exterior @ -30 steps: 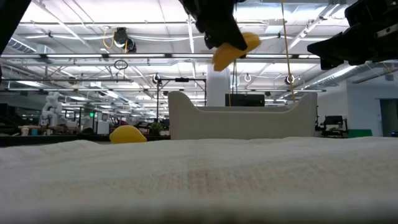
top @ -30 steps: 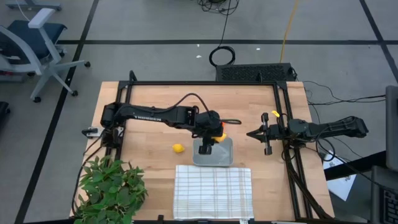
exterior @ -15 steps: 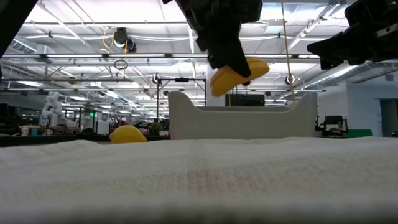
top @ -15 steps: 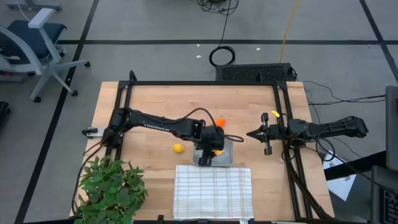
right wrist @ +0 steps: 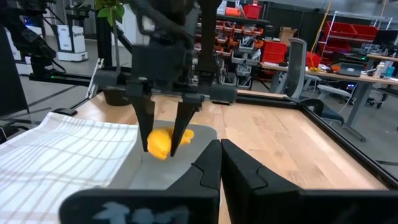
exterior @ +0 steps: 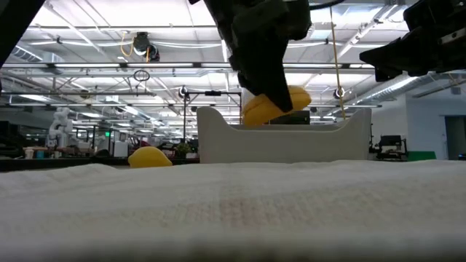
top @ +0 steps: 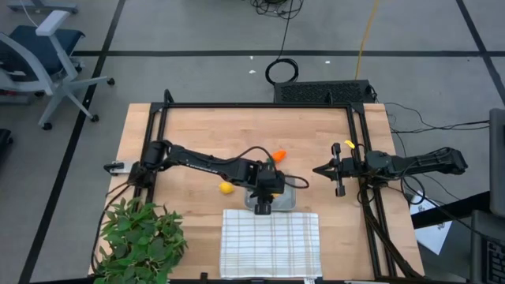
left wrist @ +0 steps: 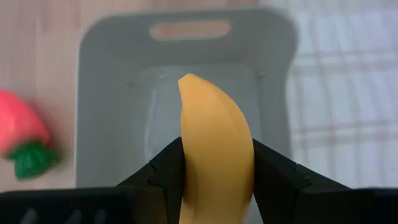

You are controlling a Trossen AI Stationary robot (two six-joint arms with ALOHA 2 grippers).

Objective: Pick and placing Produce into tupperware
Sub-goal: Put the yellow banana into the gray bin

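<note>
Curving yellow banana [left wrist: 214,149], smooth, seemingly unmarked, over grey opaque tupperware [left wrist: 106,93]

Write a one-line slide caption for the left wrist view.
Left pincer holds the banana above the grey container, carrot on the table beside it.

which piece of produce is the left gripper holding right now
The banana, clamped in the left gripper above the tupperware. The round yellow fruit and carrot lie on the table.
</note>
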